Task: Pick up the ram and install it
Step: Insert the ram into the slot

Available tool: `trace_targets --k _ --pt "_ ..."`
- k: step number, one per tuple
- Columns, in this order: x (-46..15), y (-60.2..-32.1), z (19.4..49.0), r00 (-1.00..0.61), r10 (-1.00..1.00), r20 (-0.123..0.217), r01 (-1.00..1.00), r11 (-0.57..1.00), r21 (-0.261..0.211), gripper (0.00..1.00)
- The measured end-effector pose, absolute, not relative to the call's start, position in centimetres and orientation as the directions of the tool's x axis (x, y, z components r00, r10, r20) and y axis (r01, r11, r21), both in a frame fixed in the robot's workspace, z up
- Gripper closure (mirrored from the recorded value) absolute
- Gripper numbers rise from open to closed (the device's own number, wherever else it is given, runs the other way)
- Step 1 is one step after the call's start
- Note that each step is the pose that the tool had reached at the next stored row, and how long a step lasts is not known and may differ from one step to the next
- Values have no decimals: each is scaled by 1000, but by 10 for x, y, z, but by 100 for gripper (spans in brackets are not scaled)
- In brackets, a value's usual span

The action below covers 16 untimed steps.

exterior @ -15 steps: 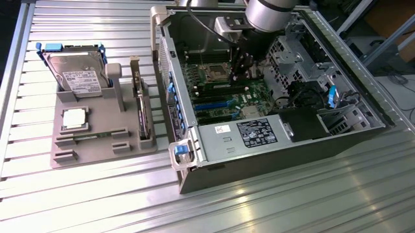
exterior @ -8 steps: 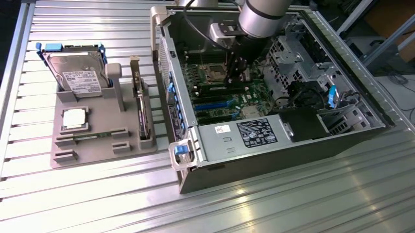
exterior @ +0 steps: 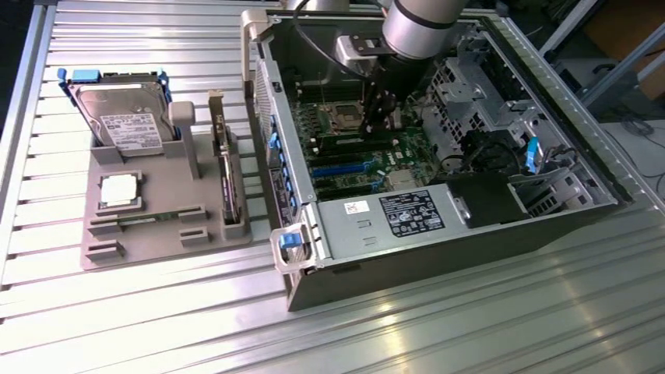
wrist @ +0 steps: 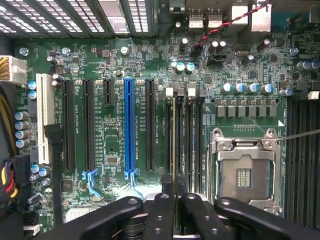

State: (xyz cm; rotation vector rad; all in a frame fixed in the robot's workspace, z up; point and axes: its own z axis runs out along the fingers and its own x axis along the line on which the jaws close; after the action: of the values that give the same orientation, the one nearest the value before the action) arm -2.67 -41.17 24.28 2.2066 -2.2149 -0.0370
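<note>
Ram (wrist: 174, 135) edge-on between jaws of tool (wrist: 174, 192)

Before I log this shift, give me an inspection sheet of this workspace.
Surface: ribbed aluminium table, carrying an open black computer case and a grey parts tray.
Job's things: thin green ram stick, seen edge-on, held over the motherboard's memory slots.
Clutter: silver hard drive, square silver CPU chip and green expansion card in the tray.
Grippers: black gripper shut on the ram stick.
Cables: red-and-black twisted wire on the motherboard; yellow wires beside it.
Surroundings: metal framing beyond the table.
</note>
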Motion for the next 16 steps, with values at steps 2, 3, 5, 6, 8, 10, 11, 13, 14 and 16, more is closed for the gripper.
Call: trace_targets --k 2,3,5,6,8,10,11,13,14,16 --pt "-27 -412 243 -4 -1000 -6 -1000 4 27 88" --pt "-27 -412 243 -4 -1000 -6 -1000 4 27 88" --pt "-27 -412 241 -1 -1000 -6 -1000 1 28 88" --pt "-27 -412 240 0 -1000 -6 -1000 0 28 88" --pt "-27 -412 240 7 -1000 -6 -1000 -7 28 88" --pt "-26 -412 239 12 -1000 -6 -1000 -12 28 88" --pt "-26 -412 239 12 -1000 -6 -1000 -12 29 88" --pt "-26 -412 237 12 -1000 -6 -999 -12 29 88" --pt "-26 -411 237 12 -1000 -6 -1000 -12 29 88" --pt "-28 -411 237 12 -1000 -6 -1000 -12 29 88"
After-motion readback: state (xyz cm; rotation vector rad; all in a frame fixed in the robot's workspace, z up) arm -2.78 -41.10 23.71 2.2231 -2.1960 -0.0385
